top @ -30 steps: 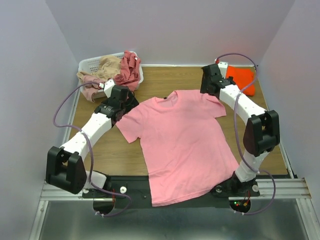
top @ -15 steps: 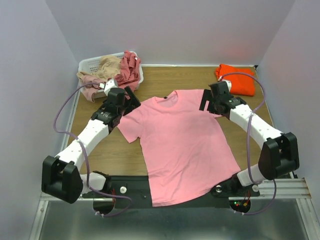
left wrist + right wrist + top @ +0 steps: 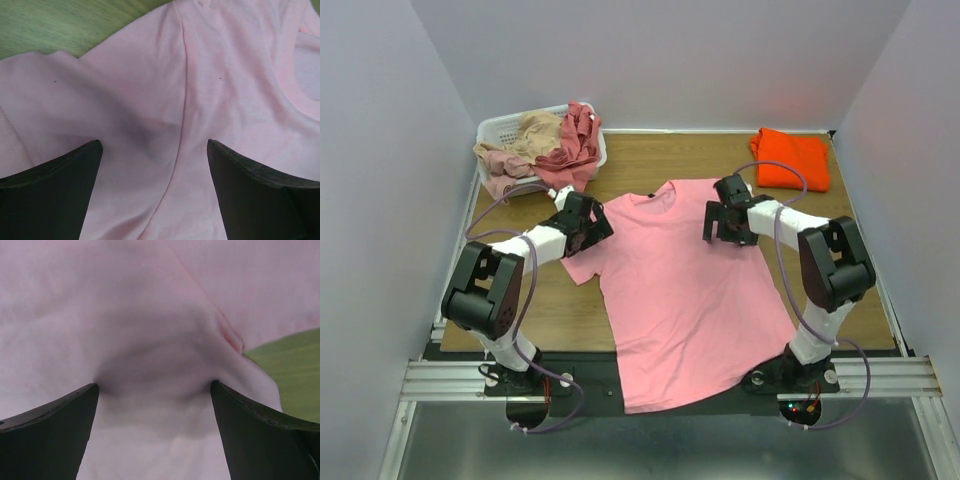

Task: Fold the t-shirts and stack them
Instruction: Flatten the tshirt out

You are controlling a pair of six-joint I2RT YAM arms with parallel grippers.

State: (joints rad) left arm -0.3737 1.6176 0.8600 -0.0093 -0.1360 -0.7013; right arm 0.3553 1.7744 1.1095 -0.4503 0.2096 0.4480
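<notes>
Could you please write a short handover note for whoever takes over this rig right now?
Left gripper: open, low over one shoulder of the pink tee.
Right gripper: open, on the other shoulder.
Pink tee: flat mid-table, unfolded.
Orange tee: far right, apparently folded.
Other tees: heaped in the basket.
Left: fold pink, stack it, then do the basket's tees.

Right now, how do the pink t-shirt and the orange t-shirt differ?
The bright pink cloth t-shirt lies spread flat, sleeves out; the bright orange cloth t-shirt is a compact folded bundle. The pink one covers much of the wooden table; the orange one takes only the far right corner. The left claw and right claw, both open, are at the pink one's shoulders; none is near the orange one. Both are plain cloth.
</notes>
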